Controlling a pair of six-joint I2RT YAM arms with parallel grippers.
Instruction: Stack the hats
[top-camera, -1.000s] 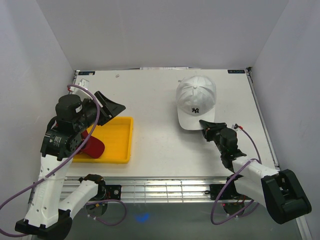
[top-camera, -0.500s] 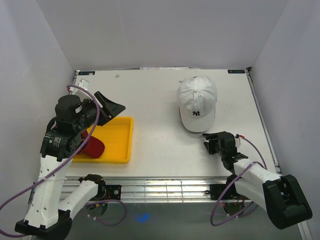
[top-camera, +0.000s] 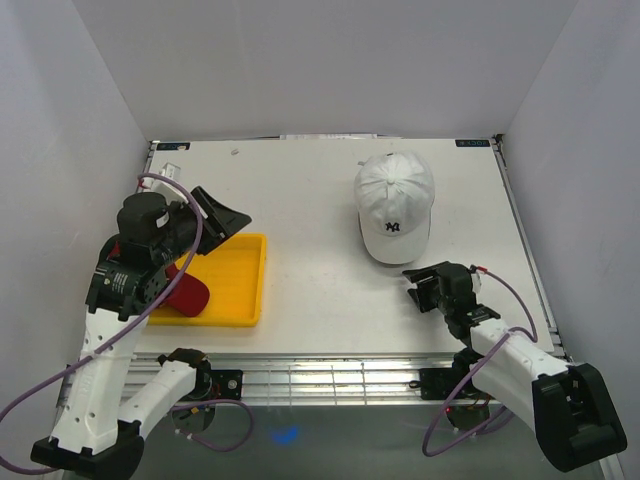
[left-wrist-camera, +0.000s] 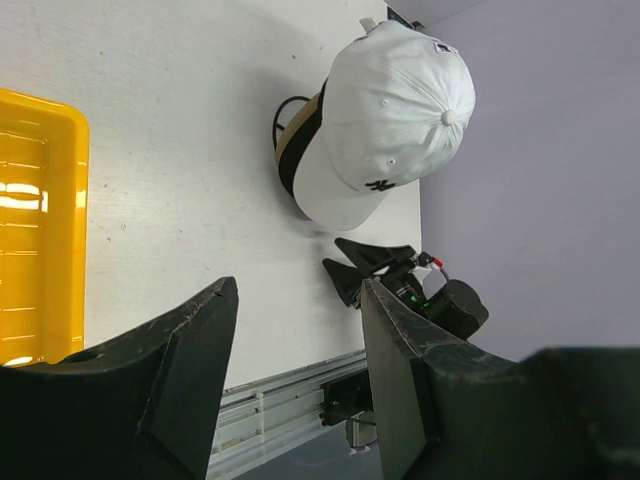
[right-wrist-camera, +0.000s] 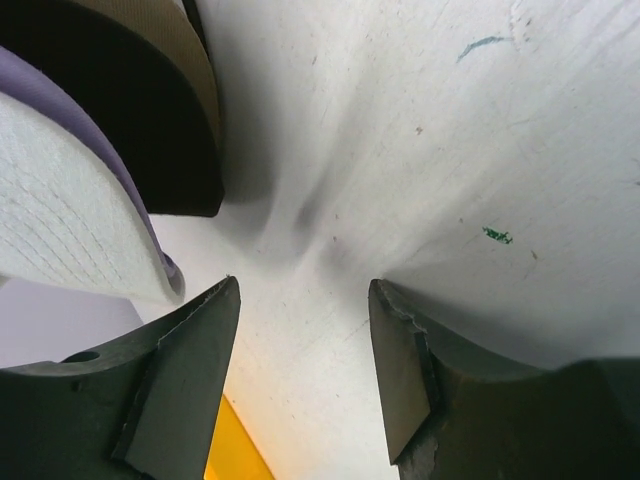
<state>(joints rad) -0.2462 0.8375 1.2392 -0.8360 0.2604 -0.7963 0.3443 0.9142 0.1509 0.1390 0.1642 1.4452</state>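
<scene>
As right gripper crouches beside white cap, left gripper hovers high, both spread empty; red hat half-hidden.

white hat 1; tan hat 1; red hat 1; tray 1

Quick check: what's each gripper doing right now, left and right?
Left gripper: open, holding nothing.
Right gripper: open, holding nothing, close to the white cap but not touching it.
</scene>
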